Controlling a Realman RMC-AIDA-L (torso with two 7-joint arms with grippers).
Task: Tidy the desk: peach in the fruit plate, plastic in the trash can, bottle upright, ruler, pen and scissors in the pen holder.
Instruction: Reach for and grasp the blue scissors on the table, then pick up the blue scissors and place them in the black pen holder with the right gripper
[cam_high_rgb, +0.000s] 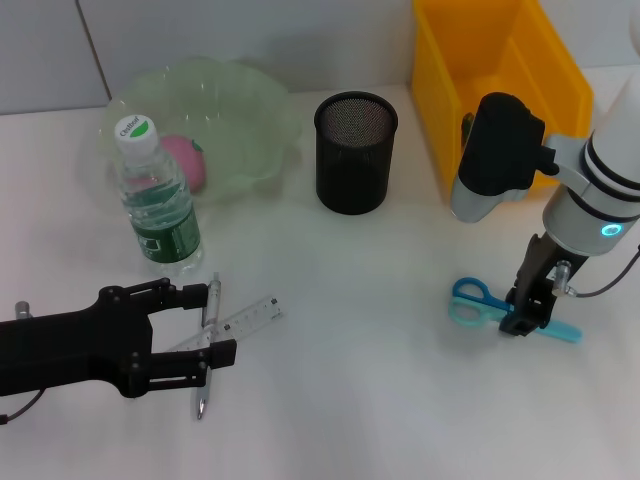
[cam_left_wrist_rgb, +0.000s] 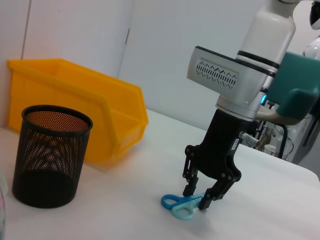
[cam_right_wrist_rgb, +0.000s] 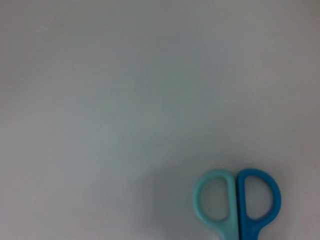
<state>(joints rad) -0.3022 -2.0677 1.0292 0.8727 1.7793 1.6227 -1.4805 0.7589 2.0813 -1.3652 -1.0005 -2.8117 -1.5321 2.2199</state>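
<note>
left claw (cam_high_rgb: 200, 335) open above pen (cam_high_rgb: 206, 345) | right claw (cam_high_rgb: 527, 312) straddling scissors (cam_high_rgb: 478, 303)

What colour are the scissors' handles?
The scissors: one handle light teal, one blue; clearest in the right wrist view.

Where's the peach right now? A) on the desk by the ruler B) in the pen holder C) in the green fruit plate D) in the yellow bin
C: the pink peach lies inside the green plate, behind the upright bottle.
</note>
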